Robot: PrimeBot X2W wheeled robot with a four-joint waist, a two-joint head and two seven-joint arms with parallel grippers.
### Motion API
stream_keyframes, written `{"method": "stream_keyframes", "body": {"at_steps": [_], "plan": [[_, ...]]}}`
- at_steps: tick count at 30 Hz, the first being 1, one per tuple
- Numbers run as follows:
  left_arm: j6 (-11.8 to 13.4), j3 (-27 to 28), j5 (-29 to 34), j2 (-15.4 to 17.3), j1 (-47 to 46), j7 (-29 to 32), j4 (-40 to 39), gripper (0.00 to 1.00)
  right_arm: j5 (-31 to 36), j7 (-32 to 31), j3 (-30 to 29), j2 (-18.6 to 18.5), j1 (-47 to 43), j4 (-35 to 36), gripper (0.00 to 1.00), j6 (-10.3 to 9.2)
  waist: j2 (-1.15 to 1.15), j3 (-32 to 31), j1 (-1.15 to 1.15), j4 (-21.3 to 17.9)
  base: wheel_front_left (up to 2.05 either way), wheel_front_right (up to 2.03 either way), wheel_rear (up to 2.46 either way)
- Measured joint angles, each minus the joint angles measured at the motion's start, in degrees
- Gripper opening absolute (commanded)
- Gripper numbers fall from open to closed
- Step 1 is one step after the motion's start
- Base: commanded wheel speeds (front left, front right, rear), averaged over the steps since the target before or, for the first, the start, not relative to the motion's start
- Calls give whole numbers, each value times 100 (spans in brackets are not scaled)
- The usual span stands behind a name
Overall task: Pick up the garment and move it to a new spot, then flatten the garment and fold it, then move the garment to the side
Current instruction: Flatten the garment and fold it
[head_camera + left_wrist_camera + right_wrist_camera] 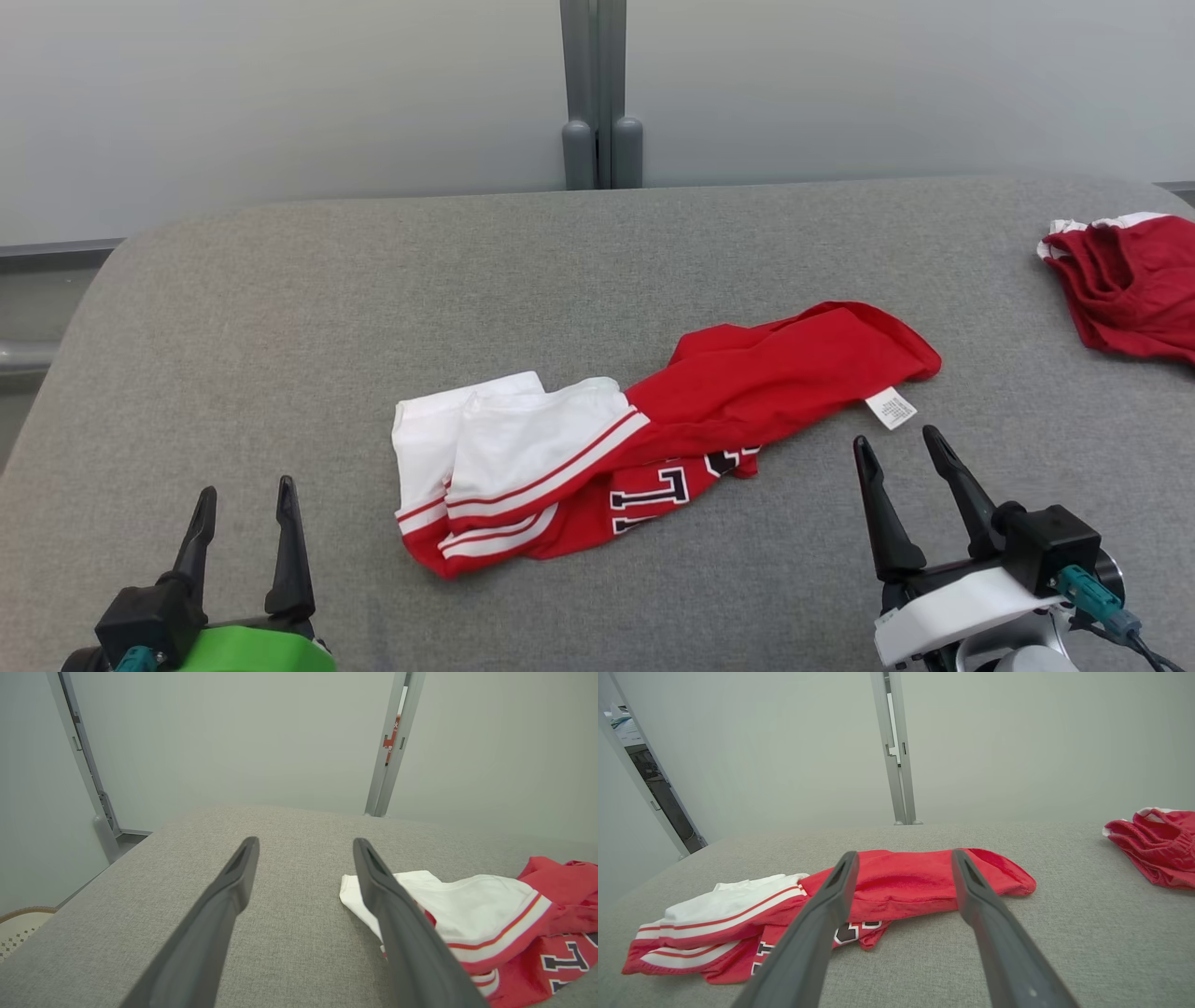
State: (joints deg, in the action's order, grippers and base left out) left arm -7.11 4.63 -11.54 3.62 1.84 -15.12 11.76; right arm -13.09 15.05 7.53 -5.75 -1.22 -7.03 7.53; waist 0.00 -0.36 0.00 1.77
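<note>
1. Counter [280, 308]: grey woven cloth top with a rounded far-left corner. The far edge runs along a pale wall with a grey post [602, 93] at its middle. The left half and the far side are broad bare stretches.

2. Red-and-white jersey [728, 392]: rumpled, lying in a long band at the centre of the counter. The white, red-striped end points near-left and the red hem end points far-right. Dark block letters show on the lower fold. A white care label [892, 408] lies at the right end.

3. Red garment [1130, 280]: bunched, with white trim, at the far-right side, well apart from the jersey. The head view's right border cuts it off.

4. Left claw [246, 487]: at the near left, fingers spread wide and holding nothing, over bare counter left of the jersey's white end.

5. Right claw [894, 437]: at the near right, fingers spread wide and empty, with the tips just near of the care label.
</note>
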Motion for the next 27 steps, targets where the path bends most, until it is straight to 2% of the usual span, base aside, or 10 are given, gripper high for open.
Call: {"method": "stream_keyframes", "body": {"at_steps": [20, 27], "plan": [[-20, 12, 94, -53, -7, 0, 248, 100, 64, 0, -305, -24, -136, 115, 100, 0, 0, -71, 0, -154, 0, 0, 0], [-20, -158, 100, -54, -27, 0, 372, 100, 64, 0, -318, -13, -136, 108, 100, 0, 0, -52, 0, -162, 0, 0, 0]]}}
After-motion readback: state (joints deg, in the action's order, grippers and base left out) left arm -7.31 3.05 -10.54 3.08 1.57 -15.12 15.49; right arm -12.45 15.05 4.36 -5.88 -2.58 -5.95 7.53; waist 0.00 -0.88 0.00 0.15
